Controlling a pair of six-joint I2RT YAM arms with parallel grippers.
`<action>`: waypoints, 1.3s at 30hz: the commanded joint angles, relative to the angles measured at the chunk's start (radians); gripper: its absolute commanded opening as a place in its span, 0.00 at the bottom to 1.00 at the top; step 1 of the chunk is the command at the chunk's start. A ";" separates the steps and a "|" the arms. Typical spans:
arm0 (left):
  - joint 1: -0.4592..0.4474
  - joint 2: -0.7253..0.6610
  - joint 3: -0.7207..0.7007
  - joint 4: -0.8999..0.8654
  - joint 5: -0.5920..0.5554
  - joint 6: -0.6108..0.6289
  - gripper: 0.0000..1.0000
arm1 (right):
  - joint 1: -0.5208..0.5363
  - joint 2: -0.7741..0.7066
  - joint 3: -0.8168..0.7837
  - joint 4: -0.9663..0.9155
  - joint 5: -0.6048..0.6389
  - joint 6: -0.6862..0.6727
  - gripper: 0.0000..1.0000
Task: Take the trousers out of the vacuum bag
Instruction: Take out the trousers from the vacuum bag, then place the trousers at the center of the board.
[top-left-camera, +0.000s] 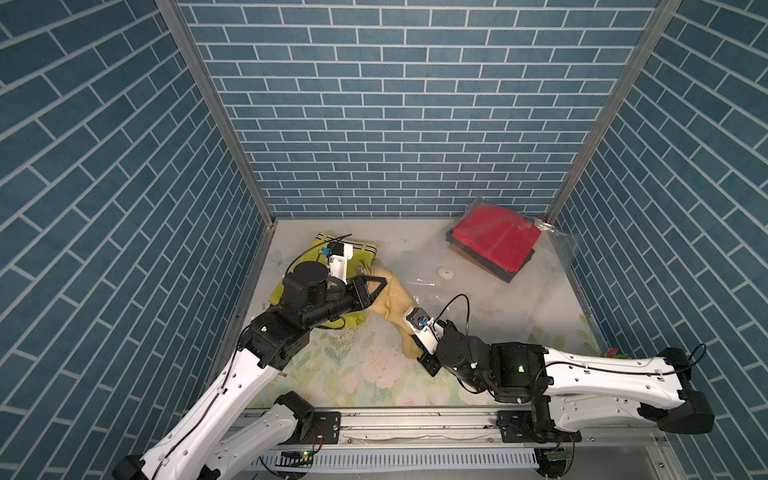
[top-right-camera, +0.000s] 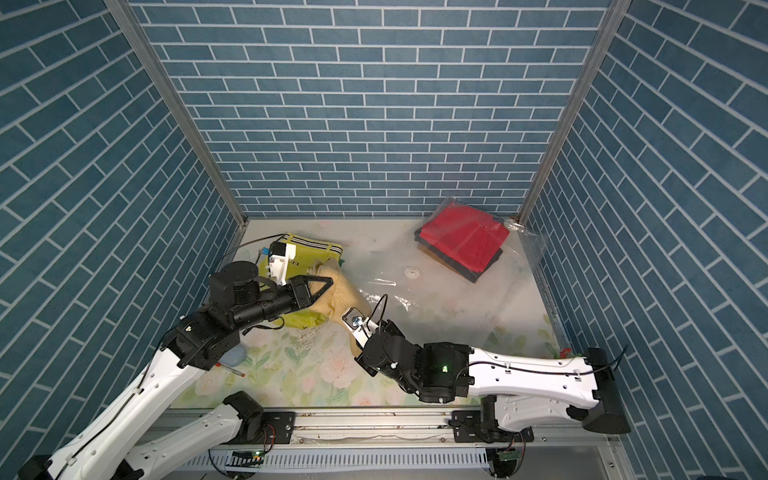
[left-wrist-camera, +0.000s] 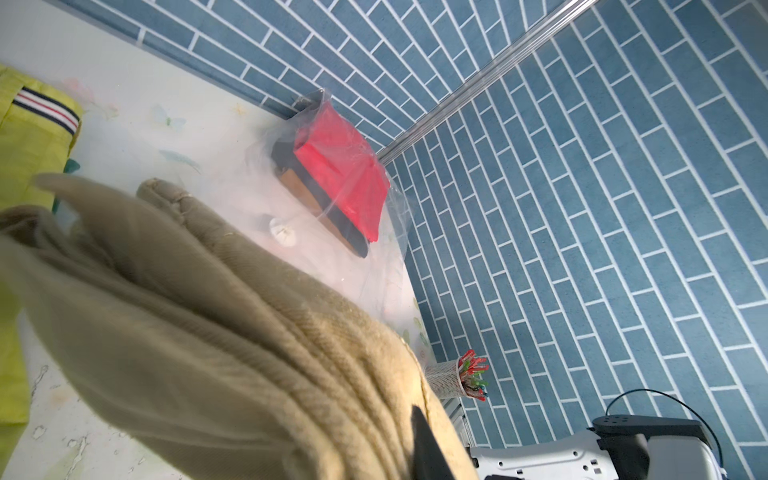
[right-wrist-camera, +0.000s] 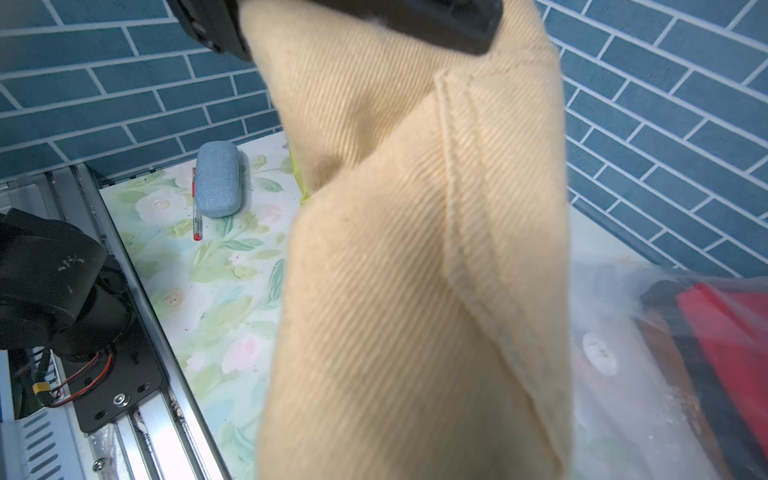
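Gripping the ribbed beige twill trousers (top-left-camera: 392, 297): left gripper (top-left-camera: 380, 283) and right gripper (top-left-camera: 419, 351) both pinched tight on it; crinkly clear plastic vacuum bag (top-left-camera: 557, 245) has red folded cloth (top-left-camera: 494, 239) inside.

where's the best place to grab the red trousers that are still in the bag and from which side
Probably the stack edge facing the bag's open side. The red trousers lie folded flat on top of darker ones inside the vacuum bag, against the back corner; the film covers them from above. So reach in low from the valve side and pinch the near folded edge.
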 joint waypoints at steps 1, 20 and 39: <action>0.013 0.018 0.092 0.010 -0.020 0.063 0.00 | 0.005 -0.022 0.073 0.032 0.021 -0.069 0.00; 0.328 0.257 0.333 -0.063 0.028 0.283 0.00 | -0.195 0.238 0.365 0.100 0.052 -0.302 0.00; 0.667 0.516 0.368 0.223 0.202 0.251 0.00 | -0.380 0.750 0.879 0.083 0.018 -0.476 0.00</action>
